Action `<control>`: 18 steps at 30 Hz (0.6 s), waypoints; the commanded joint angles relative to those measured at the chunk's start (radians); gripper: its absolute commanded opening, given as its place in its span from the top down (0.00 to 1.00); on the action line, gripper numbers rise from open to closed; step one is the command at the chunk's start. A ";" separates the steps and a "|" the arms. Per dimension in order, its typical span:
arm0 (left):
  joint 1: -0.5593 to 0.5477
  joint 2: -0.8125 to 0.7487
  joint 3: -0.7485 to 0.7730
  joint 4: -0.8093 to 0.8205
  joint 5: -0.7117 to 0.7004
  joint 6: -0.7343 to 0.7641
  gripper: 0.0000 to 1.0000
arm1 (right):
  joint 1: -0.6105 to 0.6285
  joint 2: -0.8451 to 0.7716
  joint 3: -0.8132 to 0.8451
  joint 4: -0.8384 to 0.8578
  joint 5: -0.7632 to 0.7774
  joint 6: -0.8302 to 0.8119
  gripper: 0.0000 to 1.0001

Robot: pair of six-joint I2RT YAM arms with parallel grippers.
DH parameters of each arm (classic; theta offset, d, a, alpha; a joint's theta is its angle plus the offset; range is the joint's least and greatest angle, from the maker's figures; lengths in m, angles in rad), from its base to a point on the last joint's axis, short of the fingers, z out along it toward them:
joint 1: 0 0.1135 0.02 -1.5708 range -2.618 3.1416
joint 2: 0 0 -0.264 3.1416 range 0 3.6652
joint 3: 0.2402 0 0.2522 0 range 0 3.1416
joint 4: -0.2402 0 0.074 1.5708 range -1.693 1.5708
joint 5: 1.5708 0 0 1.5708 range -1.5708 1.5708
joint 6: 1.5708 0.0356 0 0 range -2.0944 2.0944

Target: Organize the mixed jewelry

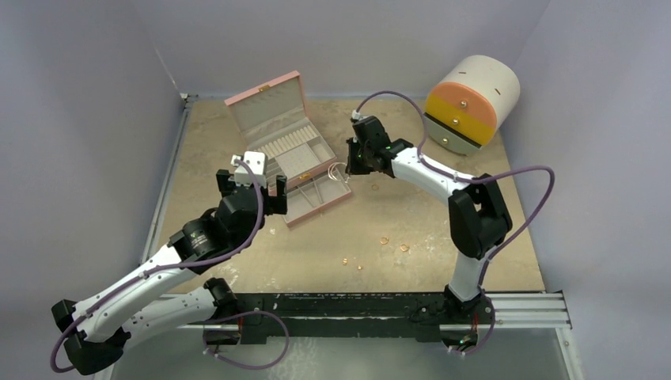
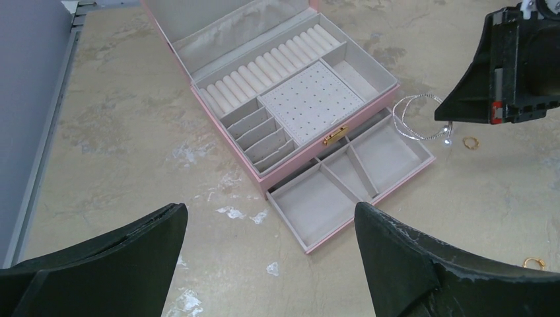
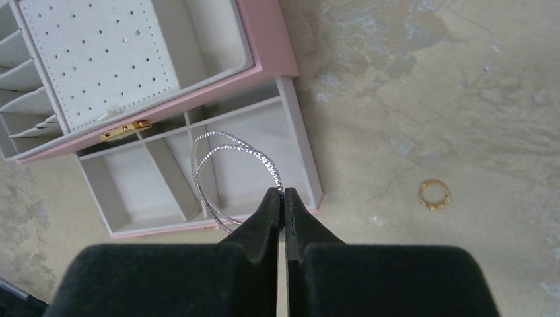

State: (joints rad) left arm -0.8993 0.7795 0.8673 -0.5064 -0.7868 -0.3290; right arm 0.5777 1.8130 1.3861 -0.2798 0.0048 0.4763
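My right gripper (image 3: 283, 193) is shut on a thin silver double hoop (image 3: 218, 134), which hangs over the right compartment of the pink box's pulled-out drawer (image 3: 302, 139). From the left wrist view, the same hoop (image 2: 413, 125) hangs at the drawer's far corner under the right gripper (image 2: 455, 119). A gold ring (image 3: 434, 194) lies on the table just right of the drawer. Other pieces of the mixed jewelry (image 1: 384, 240) lie scattered on the table nearer the arm bases. My left gripper (image 2: 271, 211) is open and empty, high over the table in front of the drawer's left corner.
The pink box (image 1: 265, 95) stands open with its lid upright, ring rolls and a perforated stud pad inside. A white cylinder with orange and yellow drawers (image 1: 472, 103) sits at the back right. Another gold ring (image 2: 533, 263) lies well to the right of my left gripper.
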 commanded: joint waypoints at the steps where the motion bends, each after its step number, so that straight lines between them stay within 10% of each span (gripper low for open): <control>1: -0.007 0.015 0.001 0.036 -0.048 0.010 0.02 | 0.017 0.045 0.071 0.015 -0.051 -0.080 1.00; 18: -0.006 0.035 0.000 0.039 -0.037 0.027 0.03 | 0.024 0.179 0.132 0.038 -0.081 -0.061 1.00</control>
State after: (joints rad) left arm -0.8993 0.8192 0.8673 -0.5018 -0.8009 -0.3202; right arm 0.5953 1.9854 1.4548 -0.2710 -0.0551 0.4107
